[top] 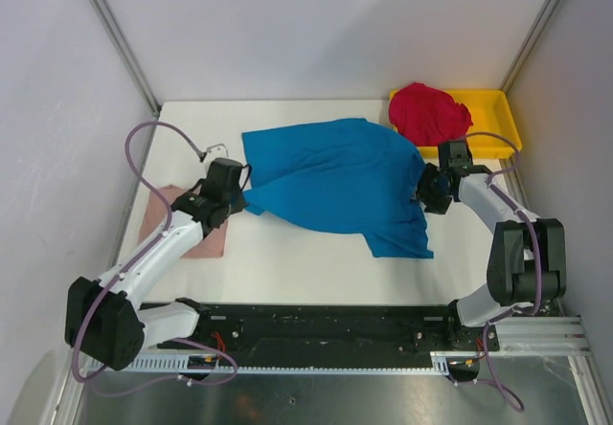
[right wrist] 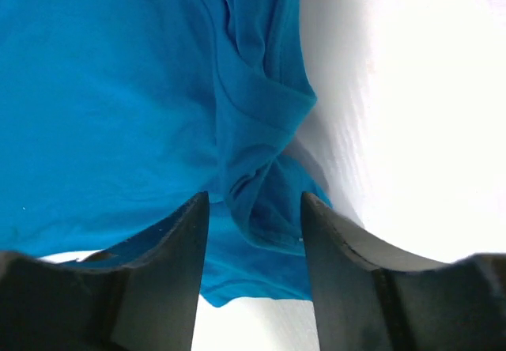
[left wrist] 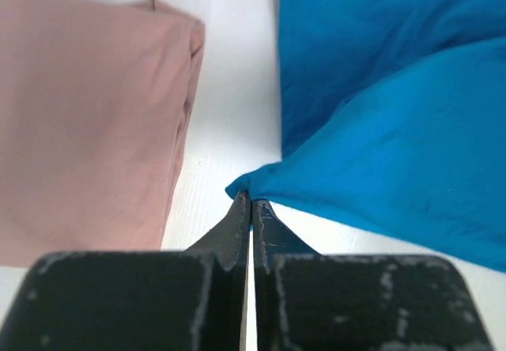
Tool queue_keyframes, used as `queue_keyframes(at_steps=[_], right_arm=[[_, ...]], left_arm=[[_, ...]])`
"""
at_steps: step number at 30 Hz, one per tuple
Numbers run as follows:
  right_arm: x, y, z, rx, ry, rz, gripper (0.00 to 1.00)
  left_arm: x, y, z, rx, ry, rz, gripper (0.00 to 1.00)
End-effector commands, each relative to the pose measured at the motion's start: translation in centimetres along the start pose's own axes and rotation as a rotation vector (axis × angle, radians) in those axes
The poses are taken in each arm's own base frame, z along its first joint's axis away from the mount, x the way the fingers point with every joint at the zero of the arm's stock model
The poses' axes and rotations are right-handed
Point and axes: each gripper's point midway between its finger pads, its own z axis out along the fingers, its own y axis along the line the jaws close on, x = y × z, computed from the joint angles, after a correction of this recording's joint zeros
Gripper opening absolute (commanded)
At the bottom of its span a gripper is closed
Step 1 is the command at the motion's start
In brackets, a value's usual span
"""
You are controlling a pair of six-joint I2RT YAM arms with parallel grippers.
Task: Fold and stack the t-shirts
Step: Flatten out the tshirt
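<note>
At the left pincer's tips: the left pincer (left wrist: pixel 251 206) is clamped tight on a drawn-out corner of the bright blue soft cloth t-shirt (top: pixel 335 181), with the cloth nipped between its closed fingers.
Between the right pincer's fingers: the right pincer (right wrist: pixel 254 202) stands spread. A bunched hem or sleeve edge of the blue shirt lies in the gap, and neither finger presses on it.
From one pincer to the other: the blue shirt lies rumpled across the middle of the white counter (top: pixel 287 267). It is partly doubled over itself but not neatly folded.
Outward of the left pincer: the dusty pink cloth t-shirt (left wrist: pixel 87 114) lies on the counter as a flat folded rectangle, near the pinched blue corner but not touching it.
Beyond the right pincer: the crimson red cloth t-shirt (top: pixel 428 112) sits as a crumpled heap in the shallow yellow plastic tray (top: pixel 500 111).
Done, by the look of it: only the pink shirt is folded, and it could serve as the base of the stack.
Left to do: the blue shirt's fold is barely begun and the red one is untouched. Nothing is stacked yet, so the task looks roughly a third done.
</note>
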Motion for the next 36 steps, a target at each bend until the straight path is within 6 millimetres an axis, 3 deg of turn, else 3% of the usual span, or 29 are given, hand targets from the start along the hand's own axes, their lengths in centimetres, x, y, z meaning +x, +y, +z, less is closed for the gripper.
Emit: queue_keyframes(at_steps=[1, 8, 17, 25, 31, 36], right_arm=[[-1.2, -1.1, -1.7, 0.030, -0.088, 0.007, 0.58], [1.7, -3.2, -3.1, 0.059, -0.112, 0.049, 0.62], [5.3, -5.0, -1.9, 0.089, -0.074, 0.074, 0.59], [4.1, -5.1, 0.5, 0.084, -0.107, 0.110, 0.47], [3.1, -5.4, 1.1, 0.100, -0.138, 0.116, 0.38], [3.1, -5.2, 1.8, 0.093, -0.127, 0.113, 0.12]], left_arm=[[2.6, 1.5, 0.6, -0.051, 0.063, 0.007, 0.00], [4.9, 0.4, 1.8, -0.013, 0.146, -0.028, 0.00], [6.2, -0.1, 2.7, -0.001, 0.185, -0.058, 0.00], [7.0, -0.8, 4.0, 0.006, 0.211, -0.077, 0.00], [8.0, -0.4, 5.8, -0.015, 0.251, -0.125, 0.00], [8.0, 0.4, 7.2, -0.057, 0.256, -0.168, 0.00]])
